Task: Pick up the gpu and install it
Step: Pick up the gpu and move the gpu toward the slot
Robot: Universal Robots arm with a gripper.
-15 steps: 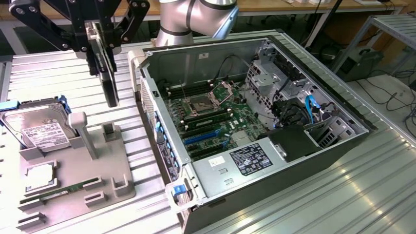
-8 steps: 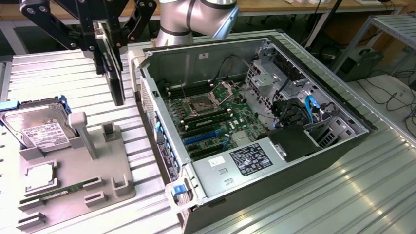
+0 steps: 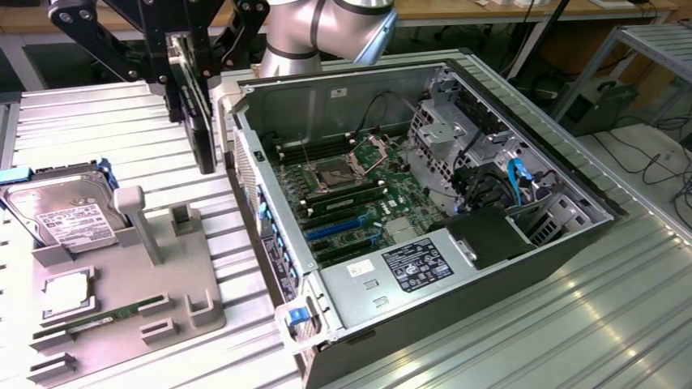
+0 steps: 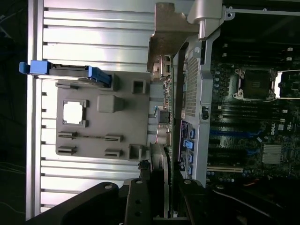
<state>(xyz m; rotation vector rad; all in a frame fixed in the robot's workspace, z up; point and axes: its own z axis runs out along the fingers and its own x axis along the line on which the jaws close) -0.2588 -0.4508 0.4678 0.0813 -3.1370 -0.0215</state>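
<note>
The gpu (image 3: 200, 121) hangs upright and edge-on as a dark flat card, above the ribbed table just off the open case's side wall, on the exterior view's left of the case. My gripper (image 3: 186, 57) is shut on the card's upper part, with black linkages on either side. In the wrist view the gpu (image 4: 166, 42) runs away from my gripper (image 4: 161, 199), and its silvery bracket is at the far end, beside the case wall. The open computer case (image 3: 271, 243) lies on its side, showing the motherboard (image 3: 346, 194) and its blue card slots (image 3: 337, 231).
A grey parts holder (image 3: 119, 300) on the exterior view's left carries a silver hard drive (image 3: 65, 215), a processor chip (image 3: 65, 292) and a green memory stick (image 3: 97, 318). The ribbed metal table (image 3: 540, 332) extends around the case. Cables and a drive cage (image 3: 476, 162) fill the case's far side.
</note>
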